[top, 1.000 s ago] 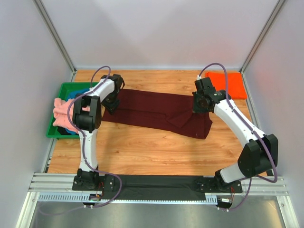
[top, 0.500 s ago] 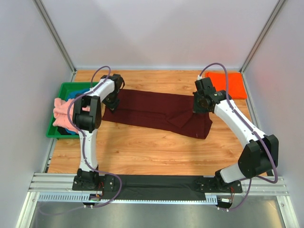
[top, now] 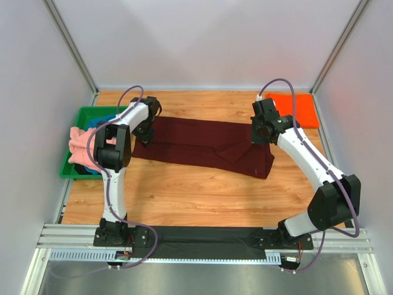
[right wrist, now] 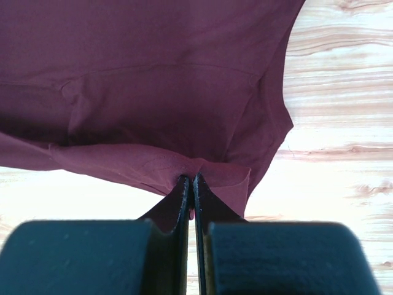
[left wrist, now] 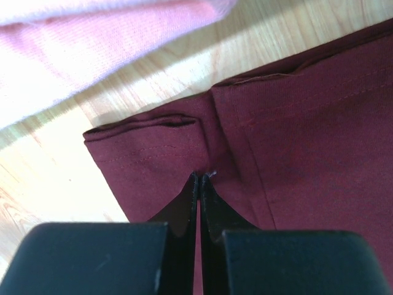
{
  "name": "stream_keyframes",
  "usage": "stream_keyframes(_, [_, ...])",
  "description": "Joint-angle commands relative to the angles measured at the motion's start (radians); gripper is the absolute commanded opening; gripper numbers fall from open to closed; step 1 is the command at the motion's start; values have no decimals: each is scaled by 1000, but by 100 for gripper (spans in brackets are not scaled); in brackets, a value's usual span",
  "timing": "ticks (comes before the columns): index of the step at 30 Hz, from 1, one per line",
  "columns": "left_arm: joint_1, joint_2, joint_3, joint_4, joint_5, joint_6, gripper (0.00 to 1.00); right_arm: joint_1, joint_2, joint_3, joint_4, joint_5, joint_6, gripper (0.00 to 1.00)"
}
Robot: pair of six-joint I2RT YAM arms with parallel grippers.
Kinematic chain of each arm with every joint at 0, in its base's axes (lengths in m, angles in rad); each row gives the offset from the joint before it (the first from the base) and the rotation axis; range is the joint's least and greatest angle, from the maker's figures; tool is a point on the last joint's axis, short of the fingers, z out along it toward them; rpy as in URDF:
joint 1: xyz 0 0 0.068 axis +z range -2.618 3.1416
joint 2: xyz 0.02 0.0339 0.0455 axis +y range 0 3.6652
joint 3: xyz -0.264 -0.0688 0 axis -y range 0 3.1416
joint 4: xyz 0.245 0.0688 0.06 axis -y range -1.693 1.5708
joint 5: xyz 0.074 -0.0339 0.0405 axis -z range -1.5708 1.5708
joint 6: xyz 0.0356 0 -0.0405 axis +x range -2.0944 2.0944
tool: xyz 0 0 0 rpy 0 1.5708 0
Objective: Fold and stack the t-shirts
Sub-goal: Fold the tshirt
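From above, my right jaws are drawing the maroon t-shirt (top: 196,144) slightly toward the far edge of the counter (top: 202,196), tautening it against my left jaws. I judge the fold is well under way. I am counting at least five t-shirts: this one lying mid-counter, one orange t-shirt (top: 295,109) folded at far right, and one pink t-shirt, one blue t-shirt and one black t-shirt in the one green tray (top: 89,112). At my left wrist, the jaws are pinching together on the maroon hem. At my right wrist, they are clamping a maroon edge likewise.
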Motion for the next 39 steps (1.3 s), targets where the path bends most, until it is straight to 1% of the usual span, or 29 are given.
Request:
stream_keyframes(1, [-2, -53, 27, -27, -17, -24, 0, -4, 5, 50, 10, 42, -25, 0])
stream_keyframes(5, [-2, -50, 50, -42, -14, -24, 0, -4, 12, 58, 13, 33, -27, 0])
stream_keyframes(15, [-2, -70, 38, -61, -31, -53, 0, -4, 23, 56, 24, 37, -27, 0])
stream_keyframes(24, [-2, -87, 52, -62, -32, -67, 0, -6, 52, 88, 15, 131, -41, 0])
stream_keyframes(27, [-2, -78, 61, -76, -42, -73, 0, -8, 57, 82, 50, 94, -70, 0])
stream_keyframes(30, [-2, -63, 87, -100, -65, -81, 0, -11, 51, 72, 85, 90, -87, 0])
stream_keyframes(34, [-2, -53, 102, -116, -78, -107, 0, -27, 70, 98, 88, 73, -90, 0])
stream_keyframes(39, [-2, -34, 114, -110, -100, -95, 0, -40, 112, 125, 87, 77, -94, 0])
